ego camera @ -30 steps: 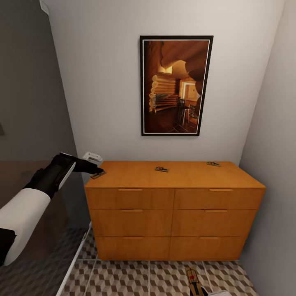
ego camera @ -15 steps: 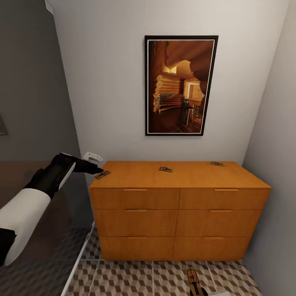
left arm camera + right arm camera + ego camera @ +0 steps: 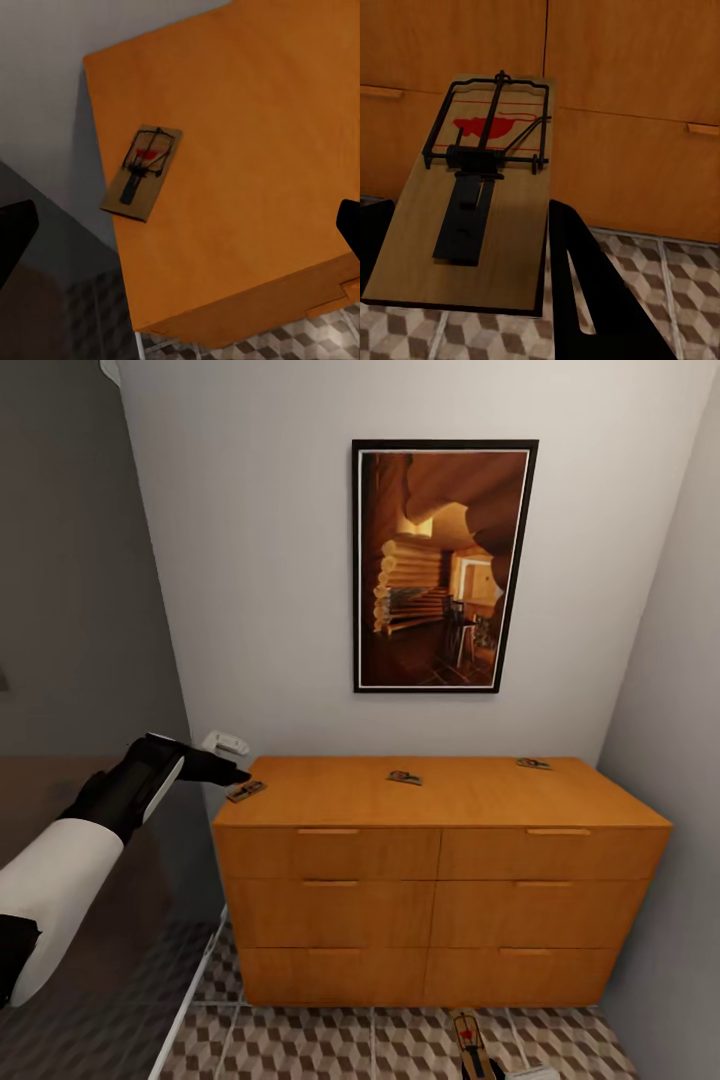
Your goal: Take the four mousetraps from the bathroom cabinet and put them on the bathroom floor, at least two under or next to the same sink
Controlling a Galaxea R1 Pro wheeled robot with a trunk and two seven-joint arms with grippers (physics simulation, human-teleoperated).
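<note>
The orange-brown cabinet stands against the wall with three mousetraps on its top: one at the left corner, one mid-top, one at the back right. My left gripper hovers just above the corner mousetrap, open, its fingers spread wide on either side of the trap. My right gripper is shut on a fourth mousetrap, held low in front of the cabinet drawers. In the head view that trap shows above the cube-patterned bathroom floor.
A framed picture hangs above the cabinet. A grey wall closes the right side. Left of the cabinet are a white threshold strip and the dark shower floor.
The whole view has shifted a little, so the camera moved. My left gripper's tip now sits slightly above the corner trap rather than on it. The right gripper still holds its trap.
</note>
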